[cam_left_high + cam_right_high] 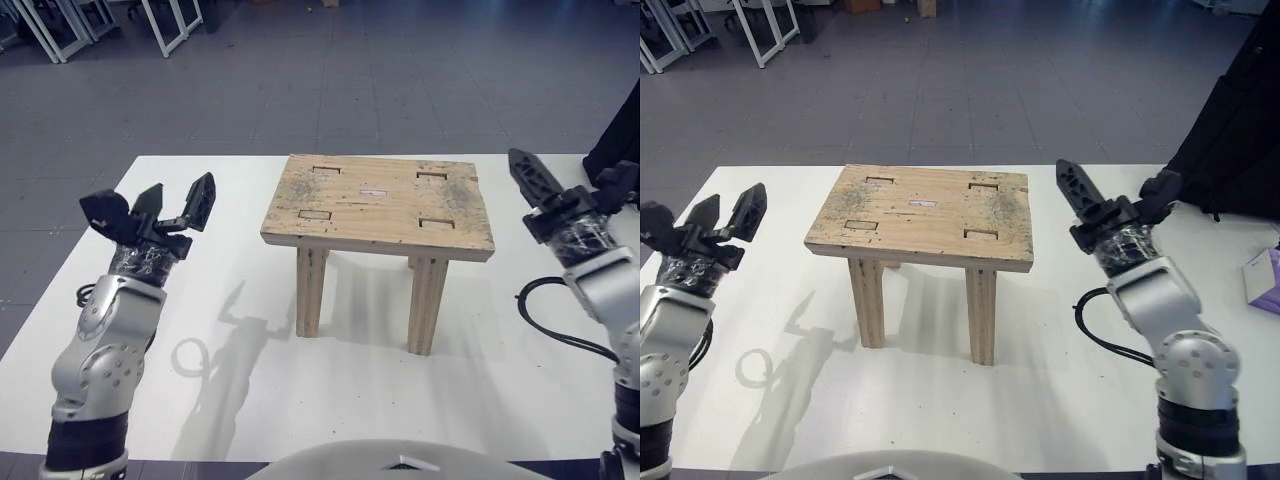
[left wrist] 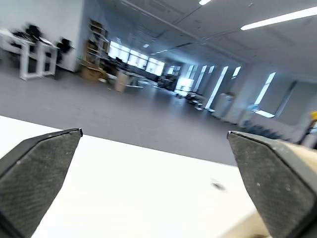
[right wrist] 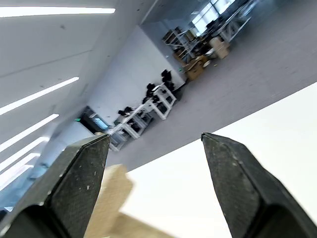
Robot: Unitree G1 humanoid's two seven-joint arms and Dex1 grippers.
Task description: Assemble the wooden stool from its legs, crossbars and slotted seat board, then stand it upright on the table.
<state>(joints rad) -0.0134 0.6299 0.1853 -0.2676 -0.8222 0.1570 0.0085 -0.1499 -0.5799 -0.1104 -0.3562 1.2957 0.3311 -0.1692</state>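
Observation:
The wooden stool (image 1: 380,205) stands upright in the middle of the white table (image 1: 230,400), its slotted seat board on top and its legs (image 1: 311,290) under it. My left gripper (image 1: 178,195) hangs open above the table to the stool's left, a hand's width from the seat edge, holding nothing. To the stool's right, my right gripper (image 1: 1118,185) is raised and open, also with nothing between its fingers. A seat corner (image 3: 111,198) shows past the right gripper (image 3: 156,138). The left gripper (image 2: 154,133) faces bare tabletop beside the seat edge (image 2: 302,148).
A black cable (image 1: 540,310) loops over the table by my right arm. A purple box (image 1: 1265,275) lies at the table's right edge. Grey floor and white table frames (image 1: 170,25) lie beyond the far edge.

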